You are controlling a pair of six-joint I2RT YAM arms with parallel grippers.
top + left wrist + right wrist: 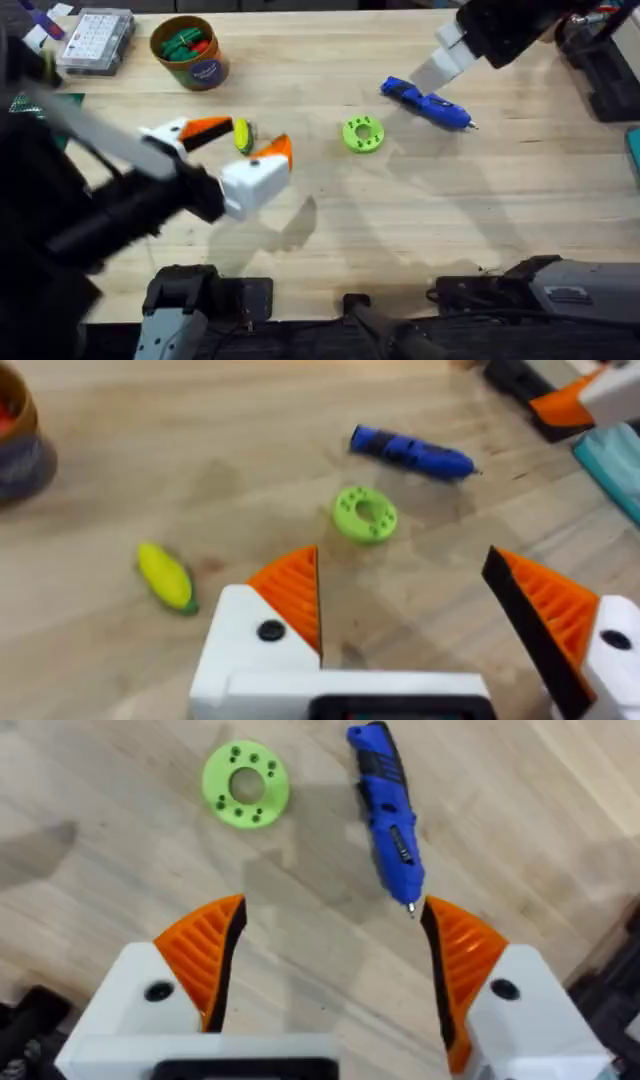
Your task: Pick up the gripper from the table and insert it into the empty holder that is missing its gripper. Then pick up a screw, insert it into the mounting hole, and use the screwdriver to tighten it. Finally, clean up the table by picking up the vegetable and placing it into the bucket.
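The yellow vegetable [241, 135] with a green end lies on the table [420, 220]; in the left wrist view the vegetable [165, 575] sits off to one side of my fingers. My left gripper [252, 139] hovers over it, open and empty [420, 605]. The blue screwdriver [425, 103] lies at the far right. My right gripper [445, 62] hangs above it, open with nothing held [330, 955], the screwdriver [390, 810] just beyond its fingers. The orange-brown bucket [188, 50] stands at the back left. The gripper to pick up, the holder and the screw are out of view.
A lime-green ring with holes [362, 133] lies between the vegetable and the screwdriver. A clear compartment box [95, 40] sits left of the bucket, which holds green and red pieces. Dark equipment [605, 70] lines the right edge. The near middle of the table is bare wood.
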